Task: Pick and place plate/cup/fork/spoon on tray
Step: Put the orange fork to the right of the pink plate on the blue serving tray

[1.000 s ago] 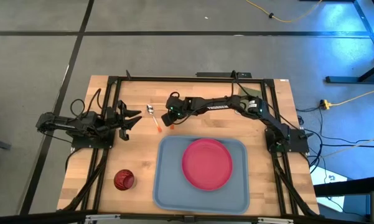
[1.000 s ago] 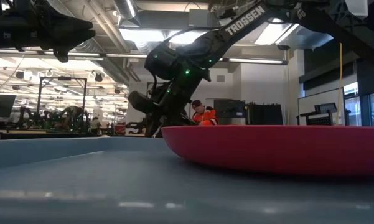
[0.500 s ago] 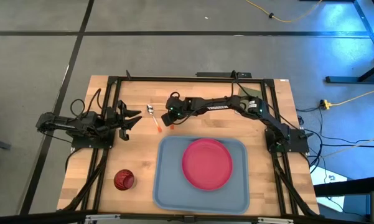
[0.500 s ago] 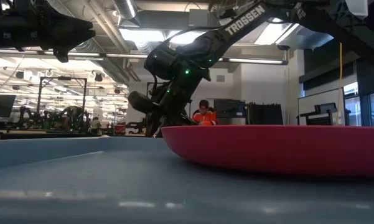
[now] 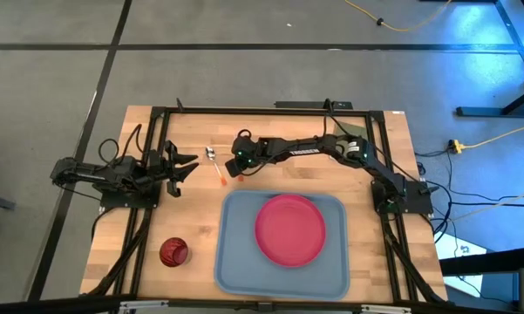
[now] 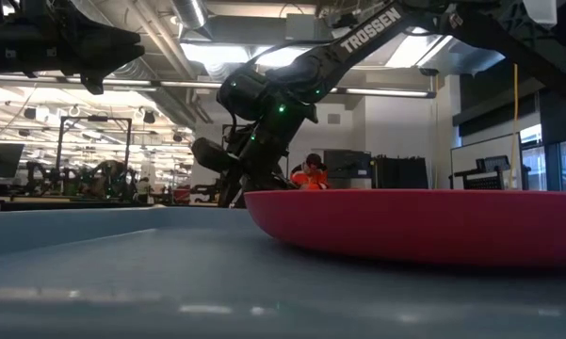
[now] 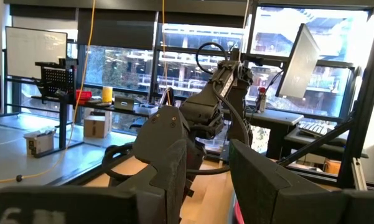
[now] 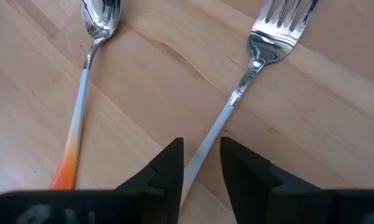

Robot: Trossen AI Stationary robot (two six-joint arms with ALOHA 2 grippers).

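Note:
The fork (image 8: pixel 261 56) and the spoon (image 8: pixel 86 81) lie flat on the wooden table, side by side, beyond the tray's far left corner. My right gripper (image 8: pixel 201 165) is low over the fork's handle, open by a narrow gap, one finger on each side of the handle; I see no touch. It also shows in the high view (image 5: pixel 237 166). The pink-red plate (image 5: pixel 289 228) lies in the light blue tray (image 5: pixel 231 262). The dark red cup (image 5: pixel 173 252) stands on the table left of the tray. My left gripper (image 5: pixel 190 166) waits open at the left.
The spoon (image 5: pixel 214 164) lies just left of the fork, its orange handle end toward the tray. A black frame runs along the table's edges (image 5: pixel 157 118). Bare tray floor shows left of the plate (image 5: pixel 240 235). A person in orange shows in the room beyond the table (image 6: pixel 311 174).

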